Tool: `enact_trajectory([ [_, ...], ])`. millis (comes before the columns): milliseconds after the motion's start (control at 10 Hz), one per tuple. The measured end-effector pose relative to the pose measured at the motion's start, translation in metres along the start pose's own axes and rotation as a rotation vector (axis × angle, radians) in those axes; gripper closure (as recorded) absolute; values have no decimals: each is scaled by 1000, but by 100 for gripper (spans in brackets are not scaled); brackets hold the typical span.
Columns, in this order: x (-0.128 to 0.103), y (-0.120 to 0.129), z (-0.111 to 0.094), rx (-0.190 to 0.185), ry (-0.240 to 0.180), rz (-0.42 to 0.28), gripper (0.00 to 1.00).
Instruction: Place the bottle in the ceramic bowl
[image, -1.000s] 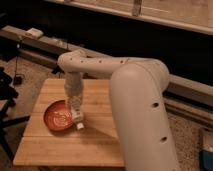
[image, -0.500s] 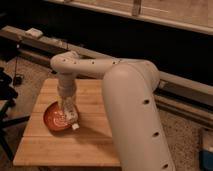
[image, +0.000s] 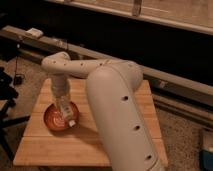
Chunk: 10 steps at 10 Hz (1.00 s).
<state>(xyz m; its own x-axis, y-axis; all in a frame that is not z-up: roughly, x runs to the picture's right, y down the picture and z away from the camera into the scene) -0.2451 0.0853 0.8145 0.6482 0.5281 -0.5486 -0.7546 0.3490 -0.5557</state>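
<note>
Bottle (image: 66, 112), white and slim, is tilted over the orange-red bowl (image: 54, 120) in the single camera view, its small capped end low and toward the bowl's right rim. Whether that end touches the glaze cannot be told. No brand, label or writing can be read on the bottle, the bowl or the robot.

End effector (image: 63, 102) sits directly above the bowl, pointing down from the wrist and opening around the bottle's upper part. The white arm (image: 115, 100) rises from the lower right, bends over the counter and covers much of its right half.

Bowl rests on the left part of the wooden counter (image: 45, 145), near the left edge but clear of it, with bare planks in front of it toward the near edge and behind it toward the far edge. A black stand (image: 6, 100) is just beside the counter's left side. Speckled floor (image: 182, 135) lies open to the right. A long grey ledge (image: 170, 82) runs behind the counter, with a small white object (image: 34, 33) on its far left end.
</note>
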Motion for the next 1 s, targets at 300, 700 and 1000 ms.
enact_trajectory([
  [300,-10,9,-8,8,-26,-33,20],
  [700,-10,7,-7,8,-27,-31,20],
  [1000,-10,7,-7,8,-27,-31,20],
])
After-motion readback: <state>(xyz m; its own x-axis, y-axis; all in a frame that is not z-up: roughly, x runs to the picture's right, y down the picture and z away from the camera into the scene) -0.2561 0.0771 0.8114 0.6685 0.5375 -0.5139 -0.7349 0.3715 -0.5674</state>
